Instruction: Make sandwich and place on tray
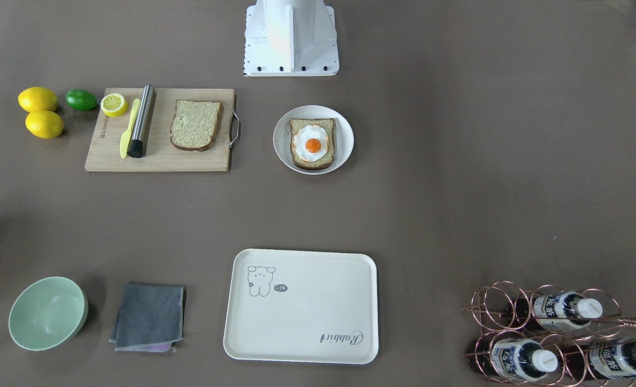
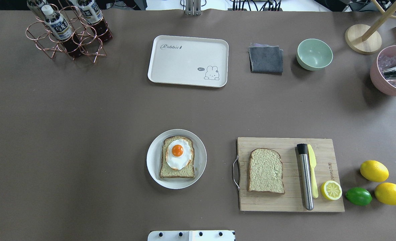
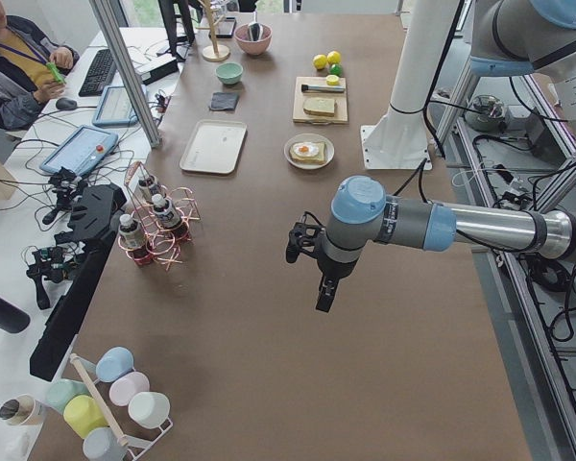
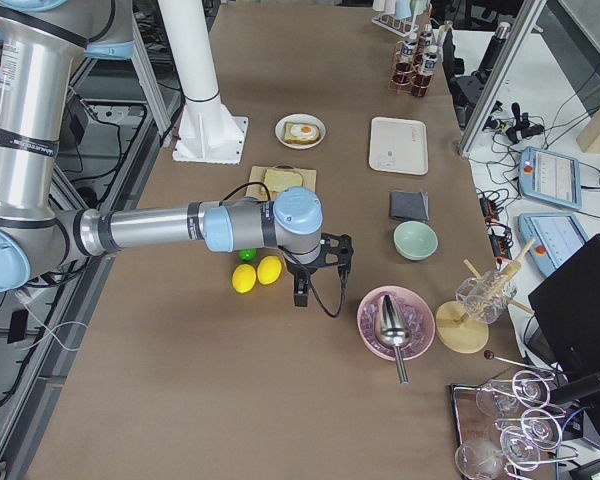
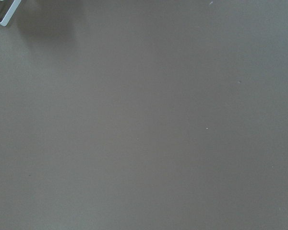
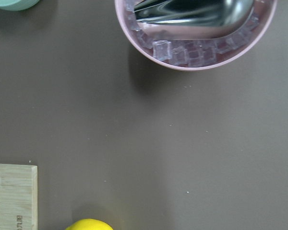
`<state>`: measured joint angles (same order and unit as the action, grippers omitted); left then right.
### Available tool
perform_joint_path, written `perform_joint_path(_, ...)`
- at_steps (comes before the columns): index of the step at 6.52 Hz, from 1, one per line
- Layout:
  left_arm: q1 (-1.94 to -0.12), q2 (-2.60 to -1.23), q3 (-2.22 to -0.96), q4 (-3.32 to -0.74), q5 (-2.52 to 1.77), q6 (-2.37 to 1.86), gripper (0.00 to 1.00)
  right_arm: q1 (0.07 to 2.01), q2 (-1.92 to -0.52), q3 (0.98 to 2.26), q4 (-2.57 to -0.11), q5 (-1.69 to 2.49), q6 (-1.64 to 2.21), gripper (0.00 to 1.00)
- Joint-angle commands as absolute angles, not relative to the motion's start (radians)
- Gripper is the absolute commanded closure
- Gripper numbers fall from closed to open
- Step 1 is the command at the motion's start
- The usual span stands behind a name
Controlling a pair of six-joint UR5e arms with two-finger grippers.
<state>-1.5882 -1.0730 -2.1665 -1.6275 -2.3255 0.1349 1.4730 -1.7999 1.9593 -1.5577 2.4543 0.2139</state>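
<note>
So, the two bread slices lie well apart, not stacked. The egg slice [image 2: 177, 173] sits flat on a round white plate [image 2: 152, 167] near the robot's base. It has pale speckled crumb and a dark brown crust, with a glossy fried egg [image 2: 179, 154] with an orange yolk on top. The plain slice [image 2: 265, 171] lies flat on a wooden board [image 2: 285, 201] with a wire handle, to the robot's right of the plate.

Same board also has a brushed steel tube [image 2: 305, 177] with a black cap, a thin yellow plastic knife [image 2: 313, 174] right beside it, and a lemon half [image 2: 331, 190] cut side up. Just off the board are a lime [image 2: 358, 196] and two whole lemons [image 2: 374, 170].

The tray [image 2: 184, 63] is a cream plastic rectangle with rounded corners, a little cartoon animal and "Rabbit" script. It lies on the far side of the brown table [image 2: 84, 134], straight across from the plate. Beside it there's a folded grey cloth [image 2: 266, 59], then a mint green bowl [image 2: 314, 54]. On the tray's other side is a copper wire rack [image 2: 67, 36] of bottles. The right wrist cam looks down on a pink bowl [image 6: 192, 67] of clear ice cubes with a shiny metal scoop [image 6: 192, 12].

The left gripper [image 3: 324, 293] hangs over bare table and the right gripper [image 4: 301, 290] hangs near the lemons. Both show only in the side views, and the fingers are wide open.
</note>
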Motion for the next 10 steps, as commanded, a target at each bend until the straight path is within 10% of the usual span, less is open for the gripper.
perform_joint_path(1, -1.588, -1.072, -2.166, -1.629, -2.326, 0.133, 0.02, 1.32, -1.738, 1.965, -1.495, 2.47, 0.393, 0.0)
perform_joint_path(10, -1.589, -1.089, -2.163, -1.629, -2.326, 0.132, 0.02, 0.626, -1.596, 1.963, -0.963, 2.031, 1.394, 0.1)
